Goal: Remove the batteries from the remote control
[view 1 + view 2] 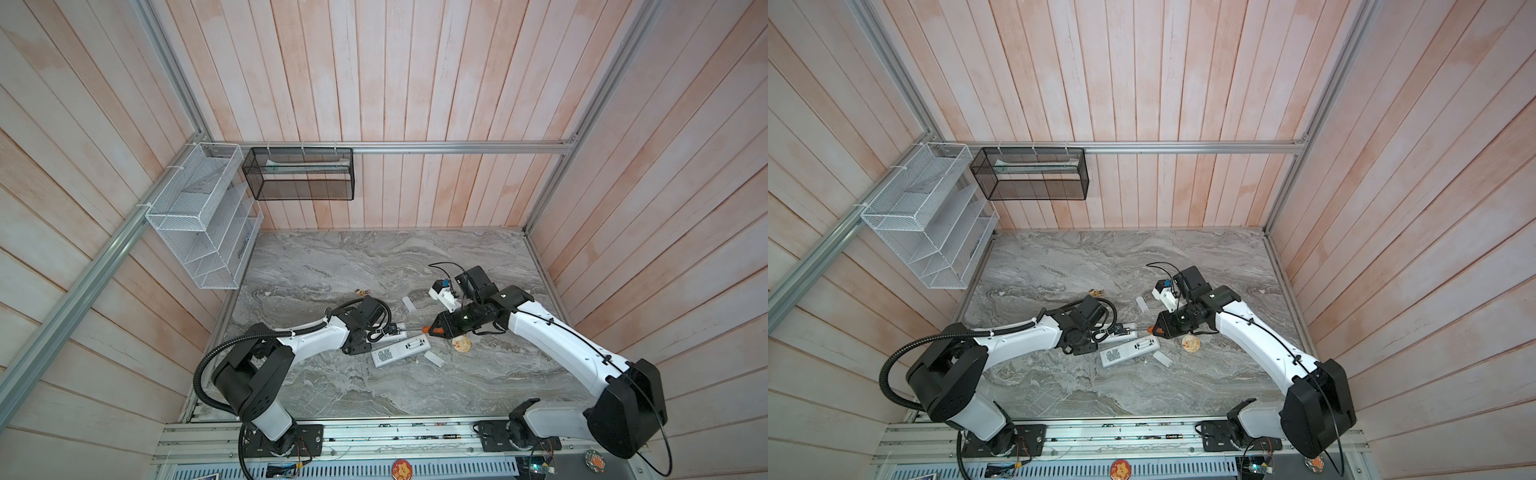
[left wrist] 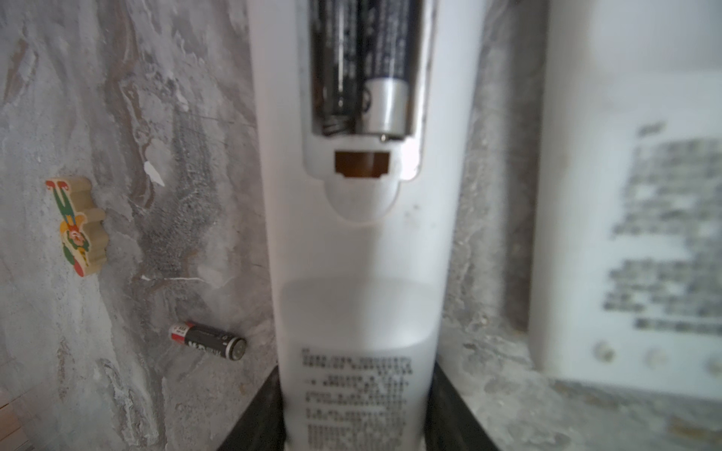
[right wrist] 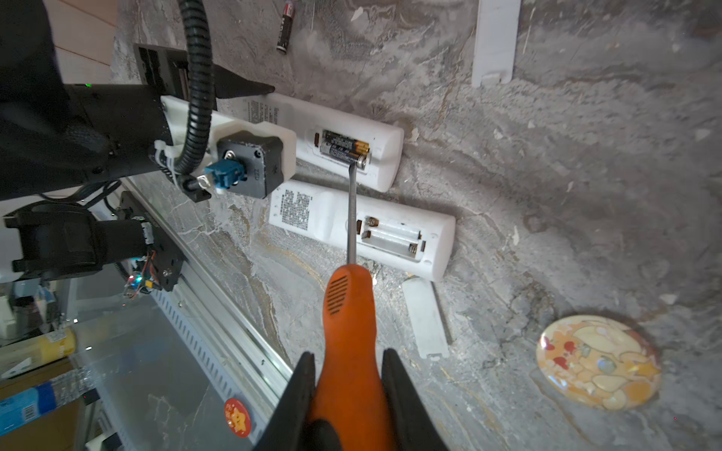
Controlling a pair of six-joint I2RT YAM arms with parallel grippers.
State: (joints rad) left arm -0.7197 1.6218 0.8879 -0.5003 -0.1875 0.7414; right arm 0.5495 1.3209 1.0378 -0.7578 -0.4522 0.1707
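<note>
A white remote control [image 3: 385,156] [image 2: 359,234] lies back up with its compartment open. Two black batteries [image 3: 345,150] [image 2: 363,58] sit side by side inside. My left gripper [image 2: 355,390] [image 1: 384,332] is shut on the remote's label end, one finger on each long side. My right gripper [image 3: 349,353] [image 1: 436,329] is shut on the orange handle of a screwdriver [image 3: 349,332] [image 1: 1149,329]. The screwdriver's metal tip rests against the silver end of the nearer battery. A loose battery [image 2: 209,340] [image 3: 286,25] lies on the table beyond the held remote.
A second white remote [image 3: 324,218] [image 1: 401,351] with an empty compartment lies next to the held one. Two white battery covers [image 3: 494,43] [image 3: 426,316] lie on the marble. A round badge [image 3: 599,361] [image 1: 461,343] sits under my right arm. A small wooden figure [image 2: 80,226] lies further back.
</note>
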